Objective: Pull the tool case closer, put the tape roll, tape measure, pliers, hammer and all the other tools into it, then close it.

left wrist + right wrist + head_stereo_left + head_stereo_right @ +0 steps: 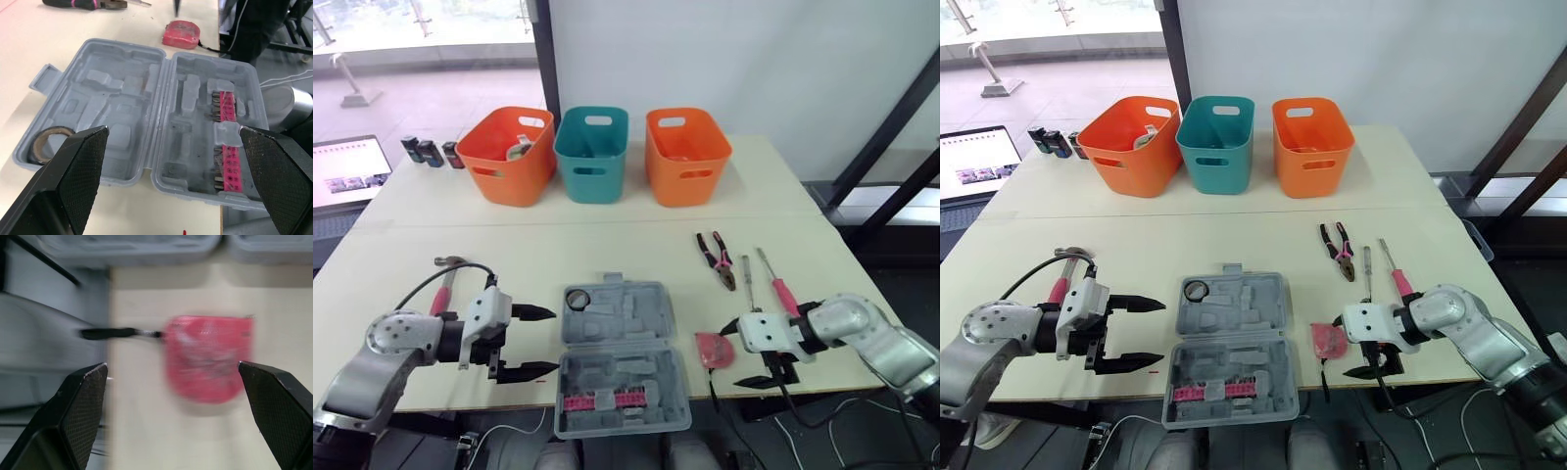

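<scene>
Nearest, hanging a little over the front edge of the table [538, 250], lies the case [622, 367]. It is open flat, with one tape roll [578, 298] in its far half and one row of pink bits [602, 400] in its near half.

From the left, one hammer [443, 286] lies beside the wrist of the left gripper [554, 341], on the far side, its handle running towards the front edge. That gripper is spread wide and empty, its tips aimed at the case's left side and just short of it.

Past the case, one red tape measure [710, 349] lies straight ahead of the right gripper [730, 355], between its tips and the case, with its strap trailing towards the front edge. This gripper also gapes wide with nothing in it. Its arm is plainly the nearer, so I reckon the tape measure is its pick.

Farther out beyond it lie one pliers [718, 257] and two screwdrivers [778, 291], all pointing lengthwise away.
</scene>
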Controlling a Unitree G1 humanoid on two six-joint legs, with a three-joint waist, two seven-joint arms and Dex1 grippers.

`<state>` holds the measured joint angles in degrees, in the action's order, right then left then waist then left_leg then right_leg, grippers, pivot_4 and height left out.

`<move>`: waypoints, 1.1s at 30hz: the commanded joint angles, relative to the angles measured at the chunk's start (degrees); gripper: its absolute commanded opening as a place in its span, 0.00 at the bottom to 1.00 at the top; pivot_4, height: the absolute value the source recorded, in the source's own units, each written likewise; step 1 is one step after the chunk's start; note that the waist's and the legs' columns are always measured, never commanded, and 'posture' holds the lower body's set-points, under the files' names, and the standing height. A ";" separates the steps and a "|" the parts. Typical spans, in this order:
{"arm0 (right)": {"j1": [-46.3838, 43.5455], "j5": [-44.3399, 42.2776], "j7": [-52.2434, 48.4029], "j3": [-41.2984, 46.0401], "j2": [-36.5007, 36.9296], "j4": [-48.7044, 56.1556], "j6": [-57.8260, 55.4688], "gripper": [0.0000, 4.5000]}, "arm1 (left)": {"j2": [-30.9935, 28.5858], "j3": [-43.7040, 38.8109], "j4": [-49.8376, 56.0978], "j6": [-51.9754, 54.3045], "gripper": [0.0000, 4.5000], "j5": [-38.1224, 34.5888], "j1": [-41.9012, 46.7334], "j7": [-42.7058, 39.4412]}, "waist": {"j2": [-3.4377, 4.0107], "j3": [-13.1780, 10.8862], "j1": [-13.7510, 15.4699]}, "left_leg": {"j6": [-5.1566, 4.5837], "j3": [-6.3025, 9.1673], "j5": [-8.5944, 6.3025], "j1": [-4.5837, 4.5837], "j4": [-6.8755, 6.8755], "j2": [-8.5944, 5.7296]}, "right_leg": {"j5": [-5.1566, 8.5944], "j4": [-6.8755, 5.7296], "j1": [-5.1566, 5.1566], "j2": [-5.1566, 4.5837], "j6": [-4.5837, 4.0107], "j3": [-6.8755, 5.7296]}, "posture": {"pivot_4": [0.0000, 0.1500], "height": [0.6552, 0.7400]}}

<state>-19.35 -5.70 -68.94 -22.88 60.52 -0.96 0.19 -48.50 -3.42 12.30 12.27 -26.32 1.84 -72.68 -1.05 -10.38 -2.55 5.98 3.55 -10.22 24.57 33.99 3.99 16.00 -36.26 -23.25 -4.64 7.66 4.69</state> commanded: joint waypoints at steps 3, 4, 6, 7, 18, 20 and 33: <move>-2.70 4.24 -1.91 0.71 -2.93 -4.28 1.38 0.99 | -0.23 -0.99 2.56 0.00 1.00 -0.40 -1.08 1.02 | 0.00 -0.01 0.35 | 0.00 0.00 0.00 0.00 -0.01 0.00 | 0.01 0.00 0.04 0.00 0.02 0.00 | 1.00 1.00; -2.77 4.68 -2.33 0.80 -3.18 -4.61 1.39 0.99 | -0.28 -1.05 2.66 0.04 1.00 -0.46 -1.20 1.12 | 0.00 -0.02 0.41 | 0.00 0.00 0.00 0.00 0.00 0.00 | 0.01 0.00 0.05 0.00 0.02 0.00 | 1.00 1.00; -2.93 5.19 -2.46 0.89 -4.47 -5.07 0.09 0.99 | -0.10 -1.48 2.76 0.48 1.00 -0.65 -1.38 1.90 | 0.00 -0.02 0.41 | 0.00 0.00 0.00 0.00 0.02 -0.01 | 0.01 0.00 0.07 0.00 0.01 0.00 | 1.00 1.00; -3.15 5.61 -2.28 0.75 -5.33 -5.30 -0.56 0.99 | -0.15 -1.57 2.78 0.56 1.00 -0.58 -1.46 2.09 | -0.01 -0.02 0.32 | 0.00 0.01 0.00 -0.03 0.03 0.00 | 0.01 0.00 0.09 0.00 0.01 0.00 | 1.00 1.00; -3.49 11.62 -0.97 0.26 -8.69 -7.76 -0.82 0.99 | -0.43 -1.47 3.08 1.01 1.00 -0.41 -1.47 2.92 | -0.01 -0.01 0.11 | 0.00 0.01 0.00 -0.11 0.03 0.00 | 0.00 -0.01 0.16 0.00 0.01 0.00 | 1.00 1.00; -3.47 11.92 -0.83 0.36 -9.03 -7.84 -0.93 0.99 | -0.42 -1.38 3.13 1.07 1.00 -0.45 -1.42 3.03 | -0.02 -0.01 0.04 | 0.00 0.01 0.00 -0.13 0.03 0.00 | 0.00 -0.01 0.18 0.01 0.01 -0.01 | 1.00 1.00; -2.25 11.14 -1.56 1.46 -10.13 -3.88 -3.45 0.63 | -0.42 -1.09 2.57 1.01 1.00 -0.08 -0.98 3.26 | -0.05 0.01 0.00 | 0.00 0.02 0.01 -0.23 0.04 0.00 | 0.00 -0.02 0.29 0.01 0.01 -0.01 | 1.00 1.00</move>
<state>-21.99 5.52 -70.73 -22.48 50.76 -7.12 -2.55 -48.49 -3.54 13.97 13.46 -26.34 0.46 -69.67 -1.10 -10.37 -2.55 5.98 3.57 -10.21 24.34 34.03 3.99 16.00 -36.29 -22.96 -4.63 7.68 4.68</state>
